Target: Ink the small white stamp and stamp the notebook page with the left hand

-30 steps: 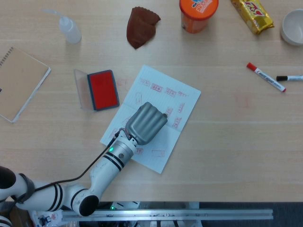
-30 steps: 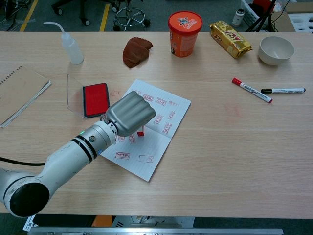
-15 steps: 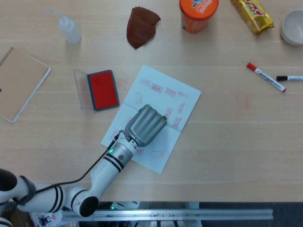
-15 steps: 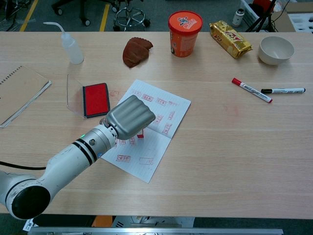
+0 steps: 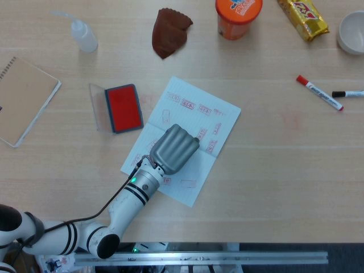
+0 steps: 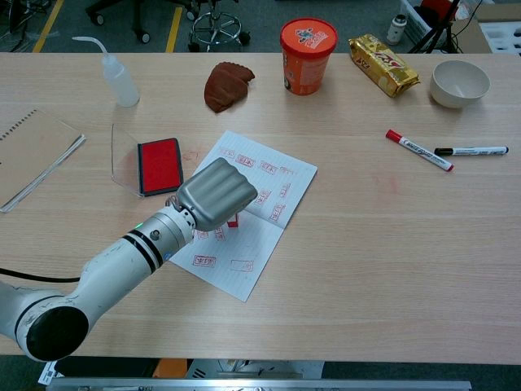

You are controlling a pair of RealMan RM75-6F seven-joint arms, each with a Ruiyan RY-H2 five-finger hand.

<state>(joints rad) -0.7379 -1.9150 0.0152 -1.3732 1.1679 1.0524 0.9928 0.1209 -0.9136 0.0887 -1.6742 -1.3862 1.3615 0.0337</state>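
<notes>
The left hand (image 6: 217,192) has sunk slightly toward the notebook page (image 6: 273,248) over the last second, and the page has shifted a little on the tabletop (image 6: 391,244). Its fingers are curled around the stamp (image 6: 234,220), whose base peeks out underneath, apparently pressing onto the paper. The ink pad (image 6: 159,164) sits open beside the page.

Both views are bright and evenly lit from overhead, with only soft, short shadows under the left hand (image 5: 176,149) and the things along the table's (image 6: 391,269) far edge. Focus is sharp throughout, without motion blur. Slight bowing shows at 6 o'clock in the head view.
</notes>
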